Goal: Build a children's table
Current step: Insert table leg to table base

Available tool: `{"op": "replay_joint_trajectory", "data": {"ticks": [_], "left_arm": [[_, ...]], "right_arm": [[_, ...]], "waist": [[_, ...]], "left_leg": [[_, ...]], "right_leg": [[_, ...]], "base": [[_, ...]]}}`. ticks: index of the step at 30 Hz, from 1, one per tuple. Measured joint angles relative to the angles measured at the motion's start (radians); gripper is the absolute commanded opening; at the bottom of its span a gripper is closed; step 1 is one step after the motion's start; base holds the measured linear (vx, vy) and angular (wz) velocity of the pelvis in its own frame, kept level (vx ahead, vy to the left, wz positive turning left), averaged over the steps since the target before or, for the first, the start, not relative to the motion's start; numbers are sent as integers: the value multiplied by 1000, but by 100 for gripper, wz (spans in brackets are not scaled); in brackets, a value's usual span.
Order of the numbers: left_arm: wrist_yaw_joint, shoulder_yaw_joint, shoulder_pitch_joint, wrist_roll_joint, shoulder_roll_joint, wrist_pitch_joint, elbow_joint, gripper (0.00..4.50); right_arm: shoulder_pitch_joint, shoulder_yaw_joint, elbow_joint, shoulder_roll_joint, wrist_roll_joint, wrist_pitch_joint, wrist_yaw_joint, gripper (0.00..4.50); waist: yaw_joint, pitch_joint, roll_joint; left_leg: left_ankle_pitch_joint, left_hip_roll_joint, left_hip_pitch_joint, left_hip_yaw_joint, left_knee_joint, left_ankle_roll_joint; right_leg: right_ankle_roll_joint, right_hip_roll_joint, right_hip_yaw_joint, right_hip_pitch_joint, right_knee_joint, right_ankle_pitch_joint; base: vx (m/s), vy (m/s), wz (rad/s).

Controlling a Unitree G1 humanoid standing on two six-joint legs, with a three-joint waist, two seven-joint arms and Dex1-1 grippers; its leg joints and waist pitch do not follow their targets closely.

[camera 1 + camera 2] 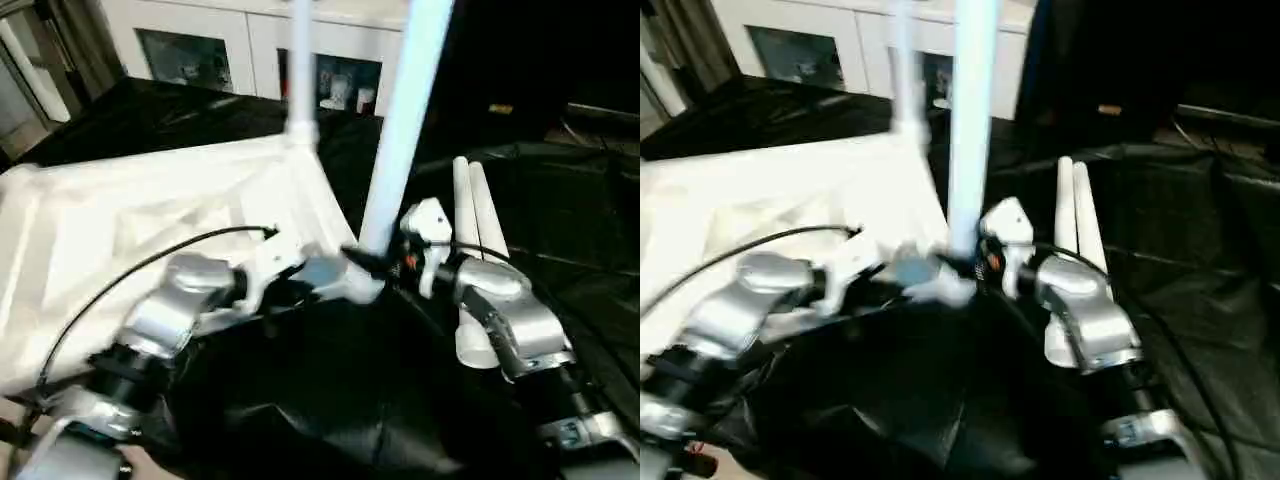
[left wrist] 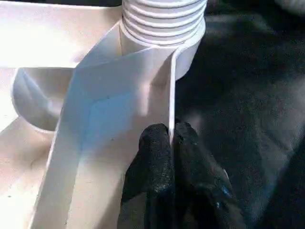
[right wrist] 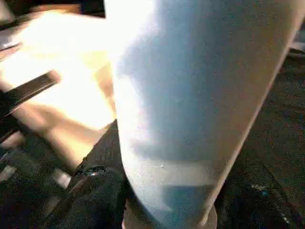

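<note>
My left gripper point(image 2: 171, 143) is pinching the tabletop point(image 1: 150, 215) rim; my right gripper point(image 3: 167, 200) is clamping an upright leg point(image 1: 400, 130).

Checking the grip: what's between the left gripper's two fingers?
A thin rib of the tabletop, pinched by the left gripper, seen in the left wrist view.

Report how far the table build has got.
Done: one leg stands upright in the tabletop's far corner.

In hand: the right gripper grips a second leg at the near corner socket, where its thread still shows; the left gripper pinches the tabletop's rim.

Left: two legs lie on the black cloth.
</note>
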Motion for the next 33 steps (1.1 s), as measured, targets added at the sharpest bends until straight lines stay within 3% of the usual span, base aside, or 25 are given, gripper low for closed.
{"op": "replay_joint_trajectory", "data": {"ticks": [4, 9, 30, 31, 33], "left_arm": [[166, 16, -27, 37, -114, 91, 6, 0], [312, 23, -65, 77, -214, 118, 56, 0], [270, 18, -65, 85, -186, 121, 40, 0], [267, 19, -65, 85, -184, 120, 40, 0], [263, 19, -66, 84, -182, 117, 40, 0]], "right_arm": [[-50, -43, 56, 88, -52, 12, -223, 192], [-115, -79, 136, 154, -94, 12, -392, 192], [-144, -93, 159, 184, -119, 21, -381, 192], [-145, -93, 159, 182, -119, 24, -372, 262], [-145, -93, 160, 181, -116, 45, -359, 262]], "waist": [[1, 1, 0], [6, -1, -2], [1, -1, -3], [0, -1, -3], [0, -1, -3]], "left_leg": [[1, 0, 2, 5, -6, -1], [1, -1, 3, 6, -12, -1], [2, -1, 4, 7, -22, -2], [2, -1, 4, 7, -23, -2], [2, -1, 5, 7, -23, -2]], "right_leg": [[-3, -1, 1, 0, -4, 3], [0, -2, 1, 0, -5, 1], [5, -2, 1, 0, -14, 0], [5, -2, 0, 0, -14, 0], [5, -2, 0, 0, -14, 0]], "base": [[0, 0, 0], [0, 0, 0], [0, 0, 0], [0, 0, 0], [0, 0, 0]]}}
